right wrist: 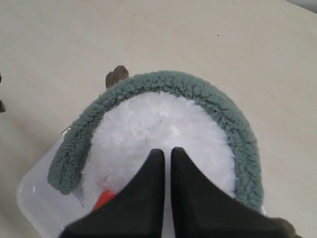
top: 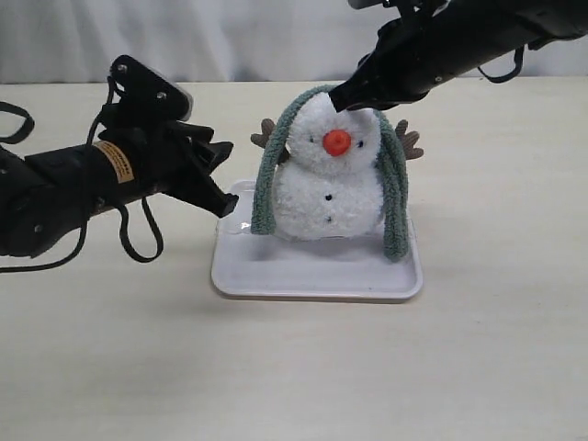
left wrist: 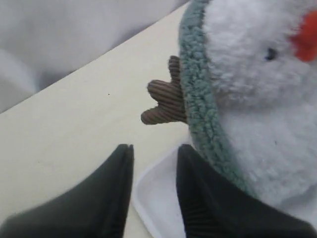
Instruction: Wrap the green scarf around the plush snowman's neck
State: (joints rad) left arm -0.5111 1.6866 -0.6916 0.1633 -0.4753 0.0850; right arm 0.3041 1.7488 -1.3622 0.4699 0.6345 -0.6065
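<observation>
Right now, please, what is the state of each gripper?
Left gripper: open, holding nothing.
Right gripper: shut over the snowman, nothing visibly held.

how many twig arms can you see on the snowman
2. One twig arm pokes out past the green scarf on the exterior view's left side of the snowman; the other twig arm on its right side. None seem hidden.

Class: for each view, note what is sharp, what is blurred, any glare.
Exterior view: even light, small glare on the tray corner. Left wrist view: left hand blurred, twig arm sharper. Right wrist view: scarf crisp, right hand dark and soft.
</observation>
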